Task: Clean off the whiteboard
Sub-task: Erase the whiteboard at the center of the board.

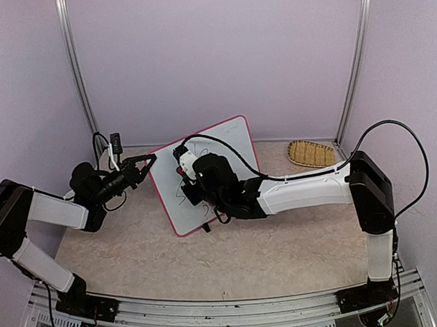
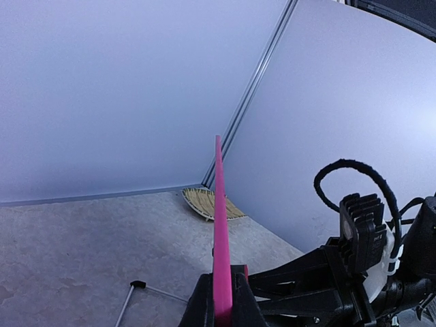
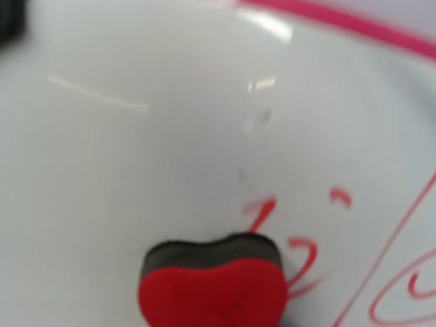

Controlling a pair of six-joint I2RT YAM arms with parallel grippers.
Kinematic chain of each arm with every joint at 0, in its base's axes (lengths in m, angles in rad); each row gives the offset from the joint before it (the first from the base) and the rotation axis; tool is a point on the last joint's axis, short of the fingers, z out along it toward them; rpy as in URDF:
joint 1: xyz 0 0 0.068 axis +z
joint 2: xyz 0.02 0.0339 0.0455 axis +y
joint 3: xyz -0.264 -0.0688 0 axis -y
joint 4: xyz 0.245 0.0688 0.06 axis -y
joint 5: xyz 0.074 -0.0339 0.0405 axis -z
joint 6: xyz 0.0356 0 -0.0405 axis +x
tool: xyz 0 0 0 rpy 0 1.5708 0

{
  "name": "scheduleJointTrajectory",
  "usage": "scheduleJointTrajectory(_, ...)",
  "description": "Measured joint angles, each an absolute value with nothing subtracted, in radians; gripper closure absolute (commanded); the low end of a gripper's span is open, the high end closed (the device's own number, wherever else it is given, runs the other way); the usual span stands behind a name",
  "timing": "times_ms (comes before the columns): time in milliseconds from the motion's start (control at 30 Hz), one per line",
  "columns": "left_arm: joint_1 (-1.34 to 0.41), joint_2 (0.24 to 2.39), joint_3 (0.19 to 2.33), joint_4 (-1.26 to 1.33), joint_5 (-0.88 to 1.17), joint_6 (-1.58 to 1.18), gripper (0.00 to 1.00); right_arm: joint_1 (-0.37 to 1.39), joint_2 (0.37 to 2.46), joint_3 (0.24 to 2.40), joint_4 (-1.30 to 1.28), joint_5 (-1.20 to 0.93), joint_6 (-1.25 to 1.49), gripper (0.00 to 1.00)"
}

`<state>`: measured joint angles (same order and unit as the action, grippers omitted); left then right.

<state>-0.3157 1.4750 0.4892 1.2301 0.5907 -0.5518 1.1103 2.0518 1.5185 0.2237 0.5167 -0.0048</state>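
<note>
Lilac walls ring a beige tabletop where the whiteboard (image 1: 221, 145) stands tilted at centre. It is probably light, stiff and slick-faced. Left gripper (image 2: 221, 300) clenches its pink frame edge, the sensible hold; right gripper (image 1: 182, 167) grasps a red eraser (image 3: 211, 286) against the scrawl.

Pale lilac walls (image 1: 215, 56) close three sides under soft, even light. One metal corner post (image 1: 75, 68) rises beyond the left gripper (image 1: 151, 161), a second post (image 1: 354, 65) far right of the right gripper (image 1: 183, 165). A beige mottled tabletop (image 1: 208, 268) spreads beneath both.
</note>
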Motion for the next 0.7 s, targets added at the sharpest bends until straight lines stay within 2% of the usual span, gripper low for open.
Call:
scheduleJointTrajectory(333,-0.316,1.475,0.49,1.23,0.593,-0.552,1.0,1.11,2.029,1.412,0.232,0.503,0.048,0.8)
scheduleJointTrajectory(700,-0.316,1.475,0.492,1.23,0.594,-0.551,1.0,1.11,2.028,1.456,0.171,0.505,0.03,0.8)
